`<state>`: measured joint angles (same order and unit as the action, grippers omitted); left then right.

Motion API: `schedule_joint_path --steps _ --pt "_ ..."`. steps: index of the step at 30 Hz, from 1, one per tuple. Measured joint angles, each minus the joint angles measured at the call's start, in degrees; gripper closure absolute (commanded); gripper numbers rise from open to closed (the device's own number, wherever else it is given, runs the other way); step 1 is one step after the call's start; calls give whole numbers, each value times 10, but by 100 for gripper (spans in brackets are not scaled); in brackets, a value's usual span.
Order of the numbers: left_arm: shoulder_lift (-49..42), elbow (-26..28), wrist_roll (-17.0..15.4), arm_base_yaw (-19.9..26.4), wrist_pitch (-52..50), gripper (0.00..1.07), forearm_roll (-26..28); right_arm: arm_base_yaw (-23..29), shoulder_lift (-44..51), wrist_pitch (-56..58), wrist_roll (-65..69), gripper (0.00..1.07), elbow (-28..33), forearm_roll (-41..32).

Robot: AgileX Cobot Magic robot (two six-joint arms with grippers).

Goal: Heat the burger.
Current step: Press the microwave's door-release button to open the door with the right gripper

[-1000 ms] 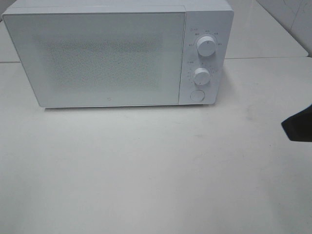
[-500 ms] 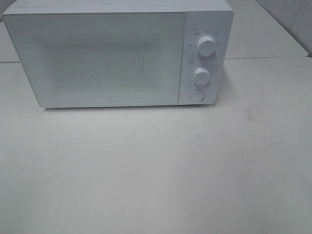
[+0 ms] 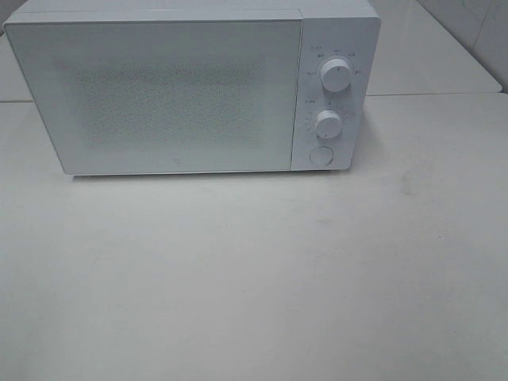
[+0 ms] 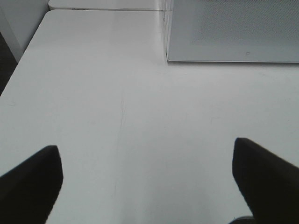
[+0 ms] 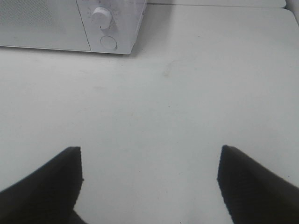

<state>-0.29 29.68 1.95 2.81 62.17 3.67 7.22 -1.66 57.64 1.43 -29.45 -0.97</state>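
Observation:
The burger is out of view in every frame. A white microwave (image 3: 159, 95) stands at the back of the table with its frosted door shut; whatever is inside does not show. Neither arm appears in the exterior high view. My left gripper (image 4: 145, 149) hovers open over bare table, in front of the microwave's (image 4: 233, 28) left corner, holding nothing. My right gripper (image 5: 150, 155) also stands open and empty above the table, back from the microwave's (image 5: 46, 23) control panel.
On the right of the microwave are an upper knob (image 3: 336, 75), a lower knob (image 3: 327, 123) and a round button (image 3: 321, 155). The white table (image 3: 254, 278) stretches in front, with a seam to another table behind at the right.
The dark tip of my right gripper, at the right edge of the exterior high view one second ago, has drawn back out of that view. The microwave has not moved.

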Motion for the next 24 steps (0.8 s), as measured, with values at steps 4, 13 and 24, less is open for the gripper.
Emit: schedule_joint_path --steps 4,13,24 --pt "0 0 0 0 0 13 0 -1 17 0 0 31 8 -1" --pt "0 0 0 0 0 13 0 -2 19 -1 1 31 9 0" --pt "0 0 0 0 0 13 0 -2 19 -1 1 31 9 0"
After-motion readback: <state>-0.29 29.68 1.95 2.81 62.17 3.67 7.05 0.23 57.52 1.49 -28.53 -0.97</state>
